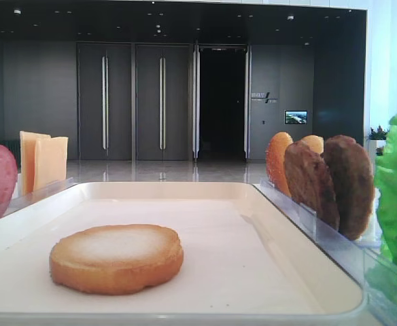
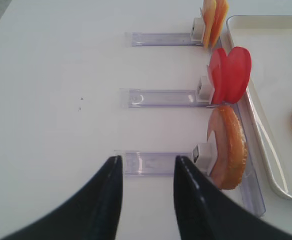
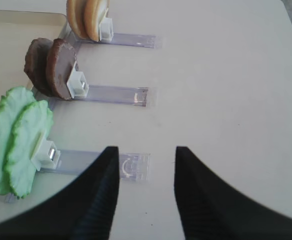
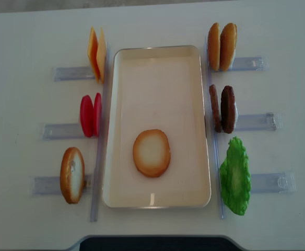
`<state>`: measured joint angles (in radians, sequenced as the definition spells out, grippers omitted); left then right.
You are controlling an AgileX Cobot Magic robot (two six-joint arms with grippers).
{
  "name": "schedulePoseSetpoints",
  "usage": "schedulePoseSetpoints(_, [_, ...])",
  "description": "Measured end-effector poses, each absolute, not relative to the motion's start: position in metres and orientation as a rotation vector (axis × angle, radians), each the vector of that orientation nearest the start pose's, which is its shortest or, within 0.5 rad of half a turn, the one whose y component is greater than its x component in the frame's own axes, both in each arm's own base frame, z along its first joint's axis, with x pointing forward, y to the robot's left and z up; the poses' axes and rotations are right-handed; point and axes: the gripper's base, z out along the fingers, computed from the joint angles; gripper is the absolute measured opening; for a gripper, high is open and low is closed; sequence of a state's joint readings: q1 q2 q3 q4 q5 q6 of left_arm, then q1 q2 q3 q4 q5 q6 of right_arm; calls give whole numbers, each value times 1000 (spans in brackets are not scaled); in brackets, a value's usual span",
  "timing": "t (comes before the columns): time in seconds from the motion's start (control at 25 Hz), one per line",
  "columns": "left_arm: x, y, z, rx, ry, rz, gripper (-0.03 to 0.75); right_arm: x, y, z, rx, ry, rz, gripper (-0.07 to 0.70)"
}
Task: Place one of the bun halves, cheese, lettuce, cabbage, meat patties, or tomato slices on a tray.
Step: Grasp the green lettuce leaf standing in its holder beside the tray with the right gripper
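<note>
Lettuce (image 3: 16, 140) upright in rack, forward-left of right tool (image 3: 147, 165), jaws apart, empty; nearer than left tool (image 2: 145, 165).

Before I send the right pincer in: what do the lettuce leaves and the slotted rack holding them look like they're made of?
The lettuce looks like moulded plastic or rubber: uniform matte green, thick, evenly scalloped edges, and it stands stiffly upright. Probably replica food, though softness can't be judged. The rack looks like clear hard plastic: see-through, glossy, with a white clip against the leaves.
</note>
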<state>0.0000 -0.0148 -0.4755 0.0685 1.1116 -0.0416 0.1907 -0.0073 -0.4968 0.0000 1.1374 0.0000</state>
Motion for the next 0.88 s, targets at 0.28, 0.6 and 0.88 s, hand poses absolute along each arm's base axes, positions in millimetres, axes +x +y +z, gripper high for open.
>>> schedulePoseSetpoints(0.28, [-7,6,267,-49,2103,58,223,-9,-2,270,-202,2109,113,288])
schedulePoseSetpoints(0.6, [-7,6,267,-49,2103,58,221,-9,-1,270,-192,2111,130,288])
schedulePoseSetpoints(0.88, [-7,6,267,-49,2103,58,219,-10,2,271,-194,2118,172,288])
